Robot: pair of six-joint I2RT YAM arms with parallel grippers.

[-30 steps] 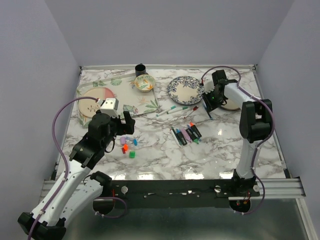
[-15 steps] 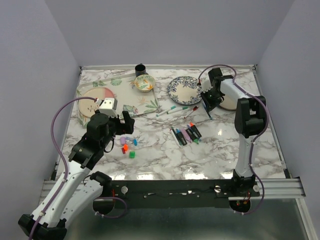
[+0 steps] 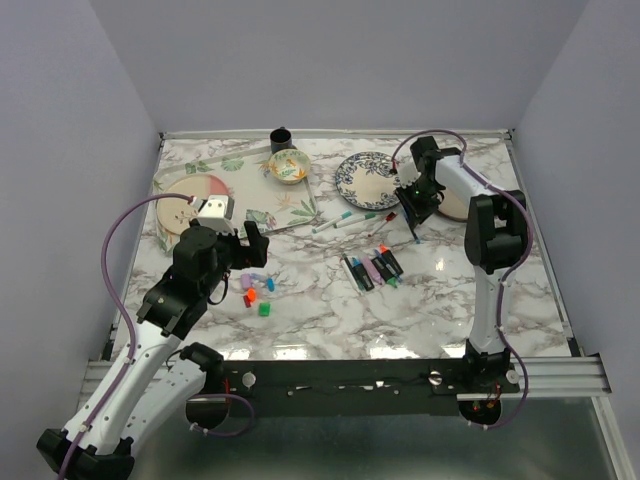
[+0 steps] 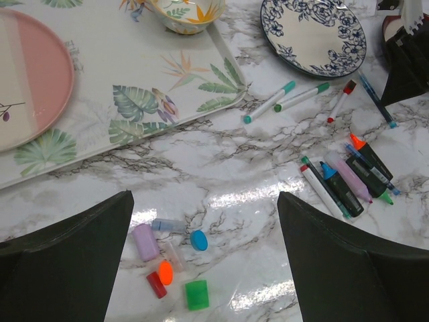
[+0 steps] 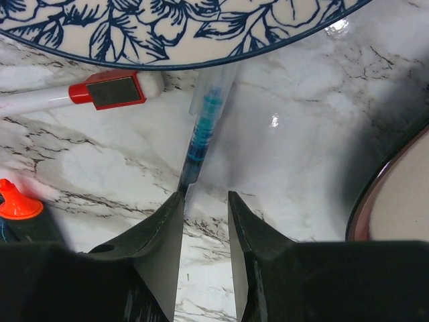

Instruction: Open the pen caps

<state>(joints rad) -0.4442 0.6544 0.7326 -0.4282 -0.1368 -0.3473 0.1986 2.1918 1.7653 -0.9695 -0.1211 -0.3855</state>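
Bright, even light from overhead; shadows soft. Glare patches on the glossy table. Overhead view sharp; wrist views soften at the bottom edge.

caps front-L | pens R of caps | tray behind caps | plate behind pens

We lose blue pen tip behind right claw; blue plate & orange highlighter cut off at view edges.
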